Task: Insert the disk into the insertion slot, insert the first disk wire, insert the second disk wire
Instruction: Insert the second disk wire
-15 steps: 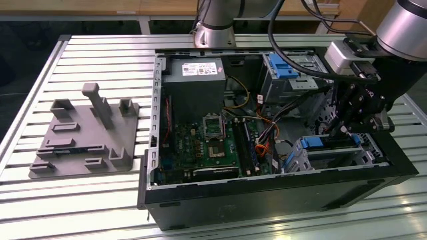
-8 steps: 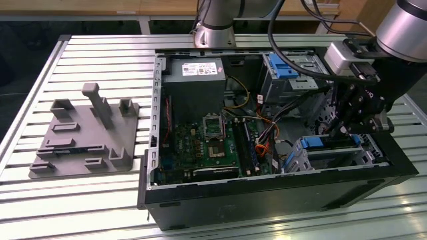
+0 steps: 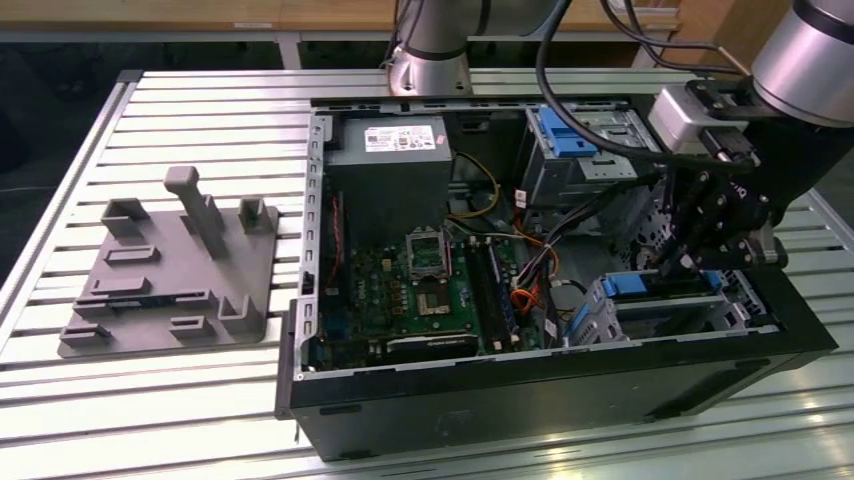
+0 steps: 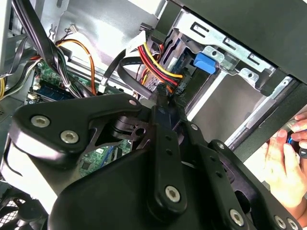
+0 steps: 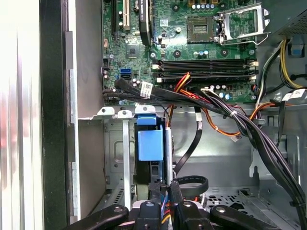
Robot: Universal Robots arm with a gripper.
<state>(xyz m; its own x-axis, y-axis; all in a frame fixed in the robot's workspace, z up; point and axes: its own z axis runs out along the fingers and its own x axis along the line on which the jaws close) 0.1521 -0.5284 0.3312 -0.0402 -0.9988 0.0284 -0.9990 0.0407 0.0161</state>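
Note:
The disk sits in the insertion slot (image 3: 742,300), its blue carrier (image 3: 654,285) showing at the cage's mouth on the exterior view's right. My gripper (image 3: 671,265) hangs right over that end. In the first wrist view the blue carrier (image 5: 147,143) stands just beyond my gripper (image 5: 164,189), next to the cage wall (image 5: 115,158). The fingers are shut on a disk wire with red, yellow and black strands (image 4: 154,61). My gripper (image 4: 162,94) holds its black plug against the disk's end, beside the blue tab (image 4: 205,62). A flat black wire (image 5: 193,143) hangs loose nearby.
The open case holds the motherboard (image 3: 427,290), a grey power-supply box (image 3: 390,150) and a taller bay with a blue latch (image 3: 567,135). Cable bundles (image 5: 259,139) cross beside the cage. A grey fixture (image 3: 174,270) lies on the table. A person's hand (image 4: 285,163) is outside the case.

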